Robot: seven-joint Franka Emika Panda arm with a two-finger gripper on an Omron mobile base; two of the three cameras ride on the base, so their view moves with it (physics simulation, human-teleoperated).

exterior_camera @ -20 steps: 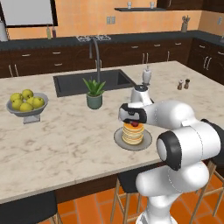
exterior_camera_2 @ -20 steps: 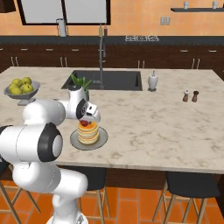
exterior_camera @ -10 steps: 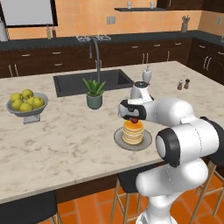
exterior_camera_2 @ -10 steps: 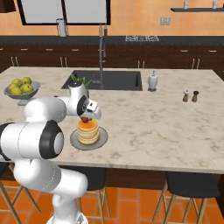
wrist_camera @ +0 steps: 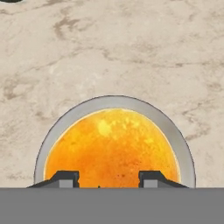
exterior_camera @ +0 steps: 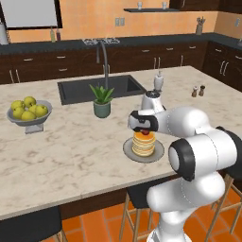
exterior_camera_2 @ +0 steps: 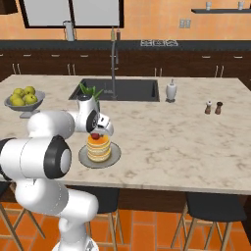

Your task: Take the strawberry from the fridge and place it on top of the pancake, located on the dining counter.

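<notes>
Left base view has the strawberry (exterior_camera: 143,133) held just above the pancake (exterior_camera: 143,144) stack, a tiny red blob in the claw (exterior_camera: 143,128). The berry's too small to say which way it points or where its long axis runs, so I'm not calling that. The stack stands upright on its grey plate (exterior_camera: 130,150), which rests on the table (exterior_camera: 71,151) near the front edge, at roughly 5 o'clock from the potted plant (exterior_camera: 101,100) and well apart from the bowl of yellow-green fruit (exterior_camera: 29,111) over at 9 o'clock.

The arm comes up from the lower right, bends at a fat white elbow, then runs nearly level to the left so the hand ends up over the plate, looking straight down.

In the right base view it's the same thing mirrored: strawberry (exterior_camera_2: 95,135) in the claw, right over the pancake, arm reaching in from the left. The salt and pepper shakers (exterior_camera_2: 213,107) sit far off at 3 o'clock, and the black sink (exterior_camera_2: 119,89) is behind.

Hand view looks down on the orange-gold pancake (wrist_camera: 111,146) top ringed by the plate (wrist_camera: 183,144), with the claw (wrist_camera: 109,178) tips set apart and the strawberry between them out of sight.
</notes>
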